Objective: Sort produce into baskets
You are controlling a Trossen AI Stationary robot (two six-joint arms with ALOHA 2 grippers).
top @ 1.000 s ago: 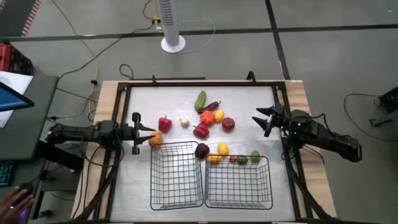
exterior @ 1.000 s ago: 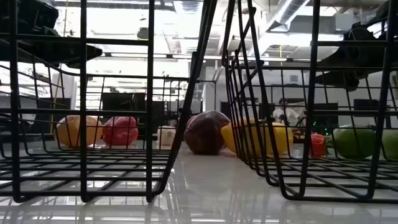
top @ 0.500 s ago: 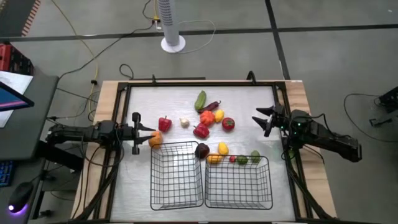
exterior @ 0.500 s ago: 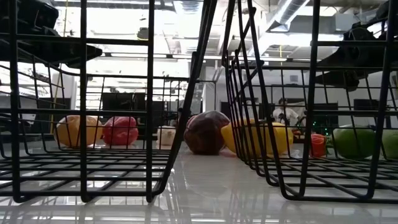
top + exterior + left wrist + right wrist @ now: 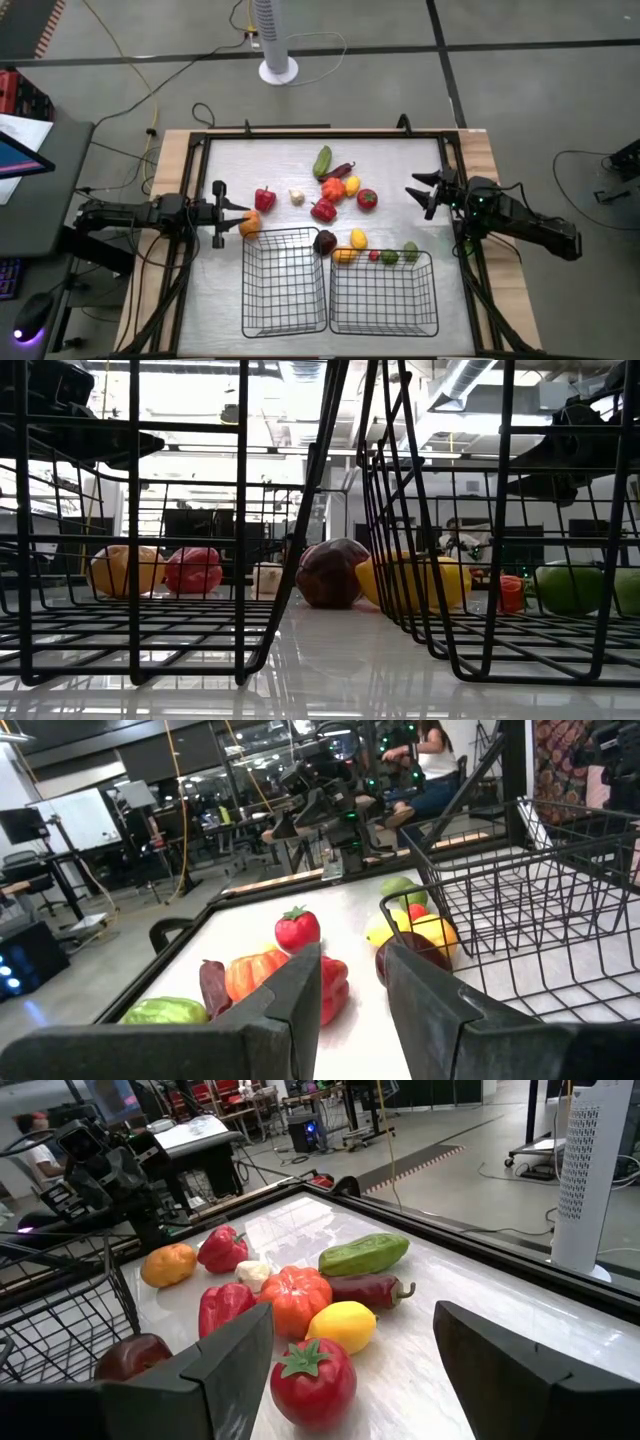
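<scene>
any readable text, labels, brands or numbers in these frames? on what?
None readable.
Produce, both baskets, table: no print shows.
Screen at the left edge in the high view: lit, nothing legible.
Whiteboard in the room, left wrist view: no marks can be made out.

A robotics lab: workbenches with other robot arms [image 5: 320, 805], monitors [image 5: 95, 815], cables across concrete floor [image 5: 520, 90].
</scene>
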